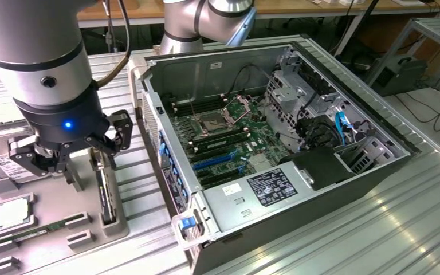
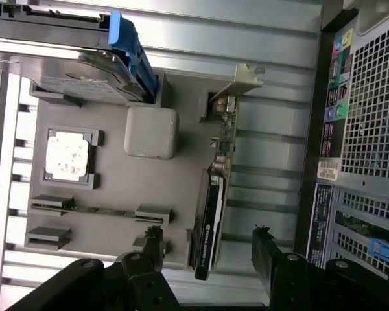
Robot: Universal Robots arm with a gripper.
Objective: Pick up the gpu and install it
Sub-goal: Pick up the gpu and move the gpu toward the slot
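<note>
Your exterior camera sits high and looks down at a slant over the metal table (image 1: 357,240), taking in the open computer case (image 1: 281,132) and the grey parts tray (image 1: 55,200) at the exterior view's left. Your wrist camera faces straight down, close above that tray (image 2: 117,188). Both views share the tray, the gpu (image 1: 107,195) (image 2: 211,217) and the case's rear panel (image 2: 369,97).
</note>
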